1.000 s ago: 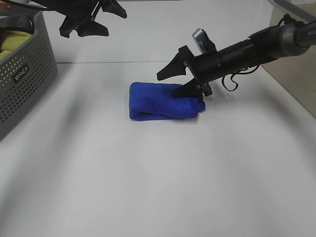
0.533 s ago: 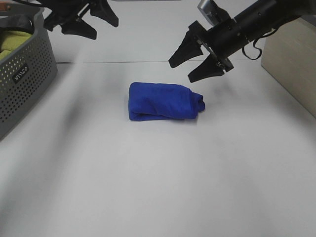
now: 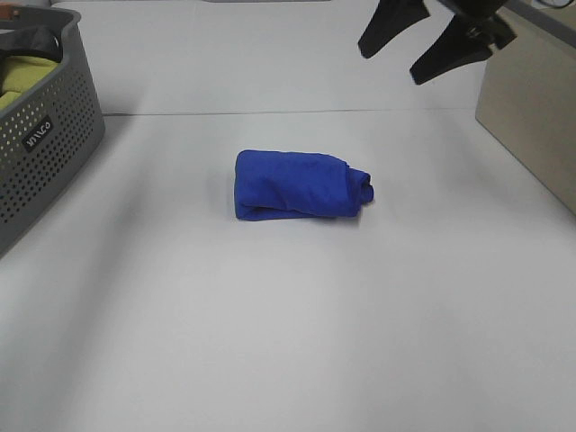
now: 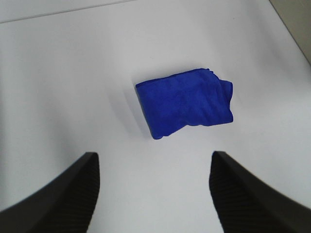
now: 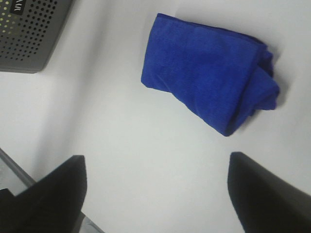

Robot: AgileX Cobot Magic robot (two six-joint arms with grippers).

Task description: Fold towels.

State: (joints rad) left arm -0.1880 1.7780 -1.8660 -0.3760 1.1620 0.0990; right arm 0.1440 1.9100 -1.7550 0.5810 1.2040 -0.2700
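Observation:
The royal-blue towel (image 3: 301,184) lies folded into a thick small bundle at the middle of the white table, with a bunched end toward the right. My right gripper (image 3: 390,65) hangs high at the back right, well above and behind the towel, open and holding nothing. The right wrist view looks down on the towel (image 5: 209,73) beyond the spread fingers of that gripper (image 5: 156,159). My left gripper (image 4: 154,158) is out of the exterior high view; its own view shows both fingers wide apart and empty, with the towel (image 4: 187,102) far below them.
A grey perforated basket (image 3: 45,135) stands at the left edge with a yellow-green cloth (image 3: 22,76) inside; its corner (image 5: 34,34) shows in the right wrist view. A beige box (image 3: 531,117) sits at the right edge.
My right gripper has risen from the towel's right end up and back to the top right. The left gripper has gone out of the exterior high view. The towel has stayed put.

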